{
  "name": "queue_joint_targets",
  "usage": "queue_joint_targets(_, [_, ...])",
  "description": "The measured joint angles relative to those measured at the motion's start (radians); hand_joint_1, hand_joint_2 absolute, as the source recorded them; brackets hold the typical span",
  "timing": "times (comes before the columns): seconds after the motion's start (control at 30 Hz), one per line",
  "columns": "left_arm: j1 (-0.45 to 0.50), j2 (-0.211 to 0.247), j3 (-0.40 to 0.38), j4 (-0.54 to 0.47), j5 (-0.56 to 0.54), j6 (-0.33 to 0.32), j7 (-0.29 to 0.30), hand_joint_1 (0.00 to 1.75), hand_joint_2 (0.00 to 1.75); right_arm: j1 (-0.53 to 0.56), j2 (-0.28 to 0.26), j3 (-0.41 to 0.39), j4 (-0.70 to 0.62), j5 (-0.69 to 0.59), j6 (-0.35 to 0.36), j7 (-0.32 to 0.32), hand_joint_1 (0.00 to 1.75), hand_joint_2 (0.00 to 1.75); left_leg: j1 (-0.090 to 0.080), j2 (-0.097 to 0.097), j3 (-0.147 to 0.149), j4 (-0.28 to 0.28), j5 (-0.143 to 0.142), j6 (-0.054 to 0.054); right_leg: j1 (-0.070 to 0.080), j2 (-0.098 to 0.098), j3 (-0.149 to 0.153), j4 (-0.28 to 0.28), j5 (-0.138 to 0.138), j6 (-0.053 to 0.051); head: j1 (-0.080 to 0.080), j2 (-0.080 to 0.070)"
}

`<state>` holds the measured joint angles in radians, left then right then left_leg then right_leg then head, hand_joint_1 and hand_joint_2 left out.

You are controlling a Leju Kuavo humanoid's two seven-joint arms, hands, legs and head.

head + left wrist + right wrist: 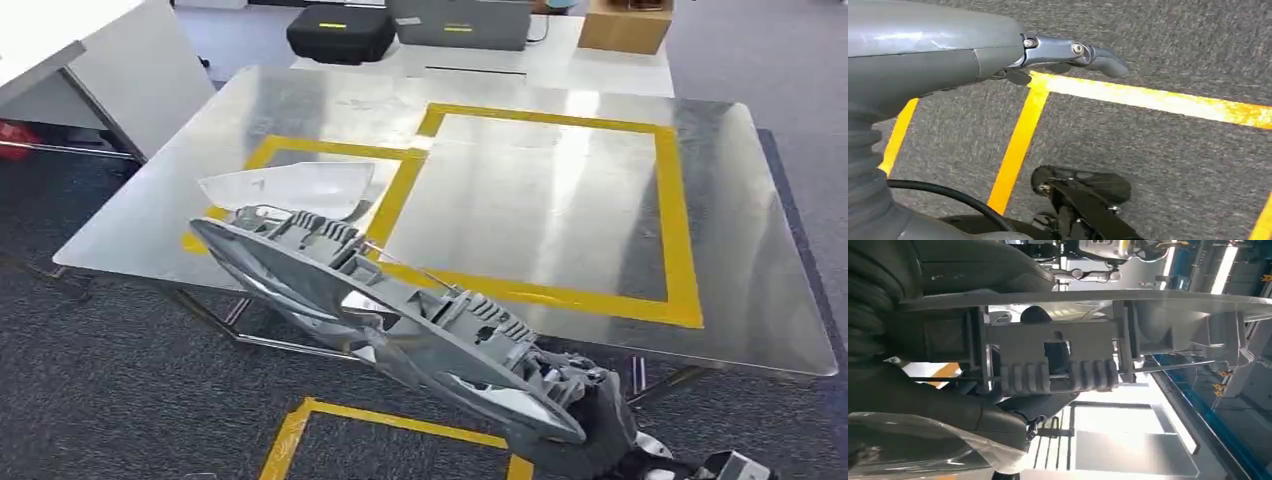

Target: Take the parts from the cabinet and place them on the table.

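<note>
Lower right of the head view, your right hand (600, 425) sits under the near end of the long grey headlamp housing (390, 320) and grasps it; the right wrist view backs this up, with the thumb (973, 415) pressed against the ribbed block of the part, though the fingers are mostly hidden behind it. From that hand the housing runs up and to the left across the frame, its long axis diagonal, far tip over the near left edge of the steel table (560, 190). So the part lies ahead and left of the hand, half over the tabletop, half over the carpet. Your left hand (1068, 52) hangs over the floor by the yellow floor tape (1148, 97); it holds nothing and the fingers look loosely stretched out, so read it as released. The right arm is the one doing the job, and it is clearly nearer. On the table, a clear lens cover (290, 188) already lies inside the left yellow taped box (395, 200), just beyond the housing's far tip, so that's what you could knock if you push straight along the axis. The larger taped rectangle (680, 220) to the right looks like the freer landing spot. Past the table at the top of the frame sit a black case (340, 32), a grey case (460, 22) and a cardboard box (625, 25), well apart from the work. Judgement: carry forward, then lower flat.
</note>
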<state>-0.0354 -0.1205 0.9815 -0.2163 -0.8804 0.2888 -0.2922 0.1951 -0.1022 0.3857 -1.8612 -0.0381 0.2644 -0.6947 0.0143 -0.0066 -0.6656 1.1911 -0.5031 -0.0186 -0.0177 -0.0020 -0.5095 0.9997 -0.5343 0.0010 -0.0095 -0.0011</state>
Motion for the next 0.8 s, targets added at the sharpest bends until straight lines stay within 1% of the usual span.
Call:
queue_joint_targets(0.03, [0.0,0.001,0.0,0.0,0.0,0.0,-0.003,0.0,1.75,0.0,0.0,0.0,0.0,0.0,0.0,0.0,1.75,1.75,0.001,0.001,0.041,-0.101,0.058,0.002,-0.001,0.0,0.013,0.0,-0.009,0.006,0.0,0.0])
queue_joint_targets(0.07, [0.0,0.001,0.001,0.0,0.0,0.001,-0.005,0.0,1.75,0.0,0.0,-0.001,0.0,0.0,0.0,0.0,1.75,1.75,-0.001,0.003,0.06,-0.127,0.045,0.004,0.001,0.0,0.003,-0.002,-0.017,0.015,0.001,0.0])
queue_joint_targets(0.1, [-0.002,0.0,0.002,0.0,0.0,0.001,-0.007,0.0,1.75,-0.002,0.0,-0.002,0.0,-0.002,-0.001,0.0,1.75,1.75,-0.006,0.003,0.071,-0.155,0.035,0.008,0.005,0.002,0.004,0.004,-0.023,0.022,-0.003,0.0])
queue_joint_targets(0.13, [-0.005,0.0,0.001,0.0,0.0,0.001,-0.008,0.0,1.75,-0.002,0.001,-0.002,-0.001,-0.002,-0.001,0.0,1.75,1.75,-0.007,0.003,0.065,-0.149,0.028,0.019,0.004,0.0,0.002,0.0,-0.022,0.027,0.0,0.0])
queue_joint_targets(0.2, [-0.002,0.0,0.002,0.0,0.0,0.001,-0.012,0.0,1.75,-0.002,0.001,-0.002,-0.002,-0.003,0.0,0.0,1.75,1.75,-0.01,0.002,0.066,-0.152,0.021,0.032,0.003,-0.002,0.008,-0.009,-0.026,0.037,0.005,0.0])
queue_joint_targets(0.23, [-0.001,0.0,0.002,0.0,0.001,-0.002,-0.013,0.0,1.75,-0.002,0.001,-0.003,-0.004,-0.003,0.0,0.0,1.75,1.75,-0.002,0.001,0.074,-0.162,0.023,0.04,0.001,-0.001,0.01,-0.005,-0.035,0.044,0.004,0.0])
queue_joint_targets(0.27, [-0.001,0.001,0.002,0.0,0.001,-0.002,-0.014,0.0,1.75,-0.002,0.001,-0.003,-0.005,-0.003,0.0,0.0,1.75,1.75,-0.002,0.001,0.08,-0.163,0.02,0.046,0.002,-0.001,0.003,0.021,-0.048,0.046,0.01,0.0])
queue_joint_targets(0.3, [-0.003,0.001,0.002,0.0,0.001,-0.003,-0.015,0.0,1.75,-0.003,0.001,-0.003,-0.006,-0.004,0.0,0.0,1.75,1.75,-0.003,0.001,0.081,-0.163,0.016,0.053,0.002,0.0,-0.031,0.081,-0.078,0.046,0.014,0.0])
queue_joint_targets(0.33, [-0.004,0.001,0.002,0.0,0.001,-0.004,-0.015,0.0,1.75,-0.002,0.001,-0.004,-0.006,-0.005,0.0,-0.001,1.75,1.75,-0.005,0.001,0.085,-0.163,0.011,0.059,0.002,0.0,-0.083,0.172,-0.115,0.047,0.014,0.0])
queue_joint_targets(0.37, [-0.004,0.0,0.002,0.0,0.001,-0.005,-0.015,0.0,1.75,-0.002,0.001,-0.005,-0.006,-0.005,0.0,-0.001,1.75,1.75,-0.007,0.001,0.088,-0.163,0.006,0.06,0.002,0.0,-0.136,0.255,-0.144,0.048,0.015,0.0])
queue_joint_targets(0.4, [-0.004,0.0,0.002,0.0,0.001,-0.005,-0.015,0.0,1.75,-0.001,0.001,-0.005,-0.005,-0.005,0.0,0.0,1.75,1.75,-0.009,0.001,0.092,-0.163,0.002,0.062,0.002,0.0,-0.176,0.312,-0.153,0.048,0.014,0.0])
queue_joint_targets(0.43, [-0.003,0.0,0.002,0.0,0.001,-0.005,-0.015,0.0,1.75,0.001,0.001,-0.006,-0.005,-0.005,0.0,0.0,1.75,1.75,-0.011,0.001,0.102,-0.163,-0.006,0.062,0.003,0.0,-0.199,0.321,-0.127,0.046,0.014,0.0])
queue_joint_targets(0.47, [-0.002,0.0,0.002,0.0,0.001,-0.005,-0.016,0.0,1.75,0.002,0.001,-0.008,-0.005,-0.005,0.001,0.0,1.75,1.75,-0.012,-0.001,0.112,-0.163,-0.013,0.062,0.003,0.0,-0.191,0.279,-0.078,0.042,0.015,0.0])
queue_joint_targets(0.5, [-0.002,0.0,0.002,0.0,0.001,-0.004,-0.015,0.0,1.75,0.001,0.001,-0.008,-0.005,-0.005,0.001,0.0,1.75,1.75,-0.013,-0.003,0.126,-0.163,-0.022,0.061,0.005,0.0,-0.165,0.202,-0.019,0.038,0.015,0.0])
queue_joint_targets(0.53, [-0.002,0.0,0.002,0.0,0.001,-0.003,-0.016,0.0,1.75,0.001,0.001,-0.008,-0.005,-0.006,0.001,0.0,1.75,1.75,-0.015,-0.004,0.141,-0.163,-0.031,0.059,0.007,0.0,-0.128,0.103,0.045,0.03,0.014,0.0])
queue_joint_targets(0.57, [-0.002,-0.001,0.002,0.0,0.001,-0.003,-0.016,0.0,1.75,0.001,0.001,-0.008,-0.005,-0.007,0.002,0.0,1.75,1.75,-0.014,-0.004,0.147,-0.165,-0.04,0.057,0.01,0.002,-0.104,0.056,0.056,0.021,0.013,0.0])
queue_joint_targets(0.6, [-0.006,-0.002,0.003,0.0,0.001,-0.003,-0.017,0.0,1.75,0.001,0.001,-0.008,-0.003,-0.008,0.002,0.0,1.75,1.75,-0.019,-0.004,0.147,-0.162,-0.046,0.049,0.016,0.001,-0.087,0.05,0.049,0.018,0.01,0.0])
queue_joint_targets(0.63, [-0.006,-0.002,0.003,0.0,0.001,-0.003,-0.017,0.0,1.75,-0.001,0.001,-0.008,-0.003,-0.009,0.002,-0.001,1.75,1.75,-0.016,-0.004,0.147,-0.162,-0.047,0.043,0.017,0.0,-0.083,0.036,0.038,0.015,0.012,0.0])
queue_joint_targets(0.67, [-0.006,-0.003,0.003,0.0,0.001,-0.003,-0.017,0.0,1.75,0.002,0.002,-0.009,-0.002,-0.009,0.003,0.0,1.75,1.75,-0.013,-0.003,0.149,-0.166,-0.047,0.039,0.02,0.003,-0.084,0.037,0.037,0.013,0.007,0.0])
queue_joint_targets(0.7, [-0.006,-0.005,0.003,0.0,0.001,-0.003,-0.017,0.0,1.75,0.002,0.001,-0.009,-0.002,-0.009,0.003,0.0,1.75,1.75,-0.012,-0.001,0.152,-0.173,-0.048,0.034,0.02,0.004,-0.084,0.035,0.034,0.008,0.011,0.0])
queue_joint_targets(0.73, [-0.009,-0.004,0.003,0.0,0.001,-0.002,-0.018,0.0,1.75,0.002,0.002,-0.009,-0.003,-0.009,0.003,0.0,1.75,1.75,-0.017,-0.001,0.16,-0.177,-0.054,0.026,0.013,0.005,-0.073,0.02,0.035,0.007,0.007,0.0])
queue_joint_targets(0.77, [-0.009,-0.001,0.004,0.0,0.002,-0.002,-0.018,0.0,1.75,0.003,0.002,-0.01,-0.003,-0.009,0.002,0.0,1.75,1.75,-0.014,0.0,0.163,-0.164,-0.065,0.022,0.008,0.002,-0.056,0.007,0.036,0.003,0.007,0.0])
queue_joint_targets(0.8, [-0.01,-0.001,0.005,0.0,0.002,-0.001,-0.018,0.0,1.75,0.001,0.002,-0.012,-0.003,-0.01,0.002,0.0,1.75,1.75,-0.013,0.0,0.138,-0.109,-0.086,0.017,0.005,-0.002,-0.046,0.001,0.032,-0.004,-0.001,0.0])
